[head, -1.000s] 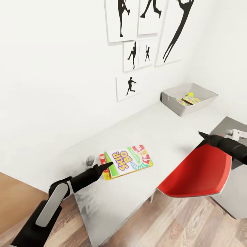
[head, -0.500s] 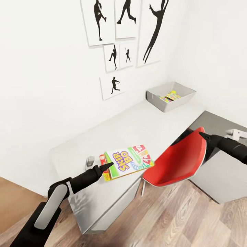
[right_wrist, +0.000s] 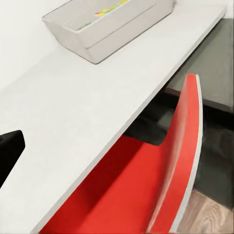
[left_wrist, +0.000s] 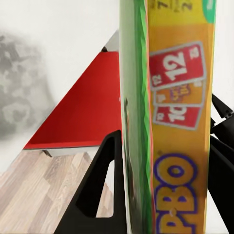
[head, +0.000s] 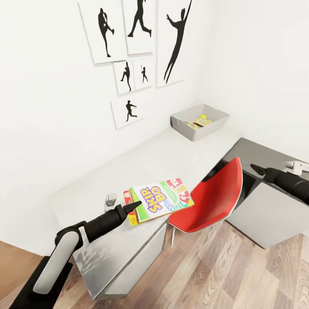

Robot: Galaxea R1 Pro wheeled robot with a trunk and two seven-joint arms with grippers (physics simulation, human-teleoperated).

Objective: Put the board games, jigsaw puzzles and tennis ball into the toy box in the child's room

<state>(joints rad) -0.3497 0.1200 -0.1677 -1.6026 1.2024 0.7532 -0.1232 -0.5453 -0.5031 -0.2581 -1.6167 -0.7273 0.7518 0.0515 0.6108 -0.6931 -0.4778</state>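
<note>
My left gripper (head: pixel 134 207) is shut on one end of the "SKIP BO" board game (head: pixel 161 199), a flat white, green and red box held over the front edge of the pale-grey table (head: pixel 150 161). In the left wrist view the box (left_wrist: pixel 165 97) sits edge-on between the black fingers (left_wrist: pixel 100 195). At the far end of the table stands the light-grey toy box (head: pixel 199 124) (right_wrist: pixel 105 29), holding a bright jigsaw puzzle (head: pixel 195 124) and the yellow tennis ball (head: pixel 202 116). My right gripper (head: pixel 256 168) hangs open and empty over the dark corner section (head: pixel 257 152).
A red chair (head: pixel 212 199) (right_wrist: pixel 146 195) is tucked under the table's front edge, between my two arms. A small grey part of my left arm shows near the left gripper. Silhouette posters (head: pixel 133 51) hang on the white wall. Wooden floor (head: pixel 223 266) lies below.
The whole view has shifted: table, toy box and chair slid left and farther off in the picture, so the camera moved. My left gripper still holds the SKIP BO box.
</note>
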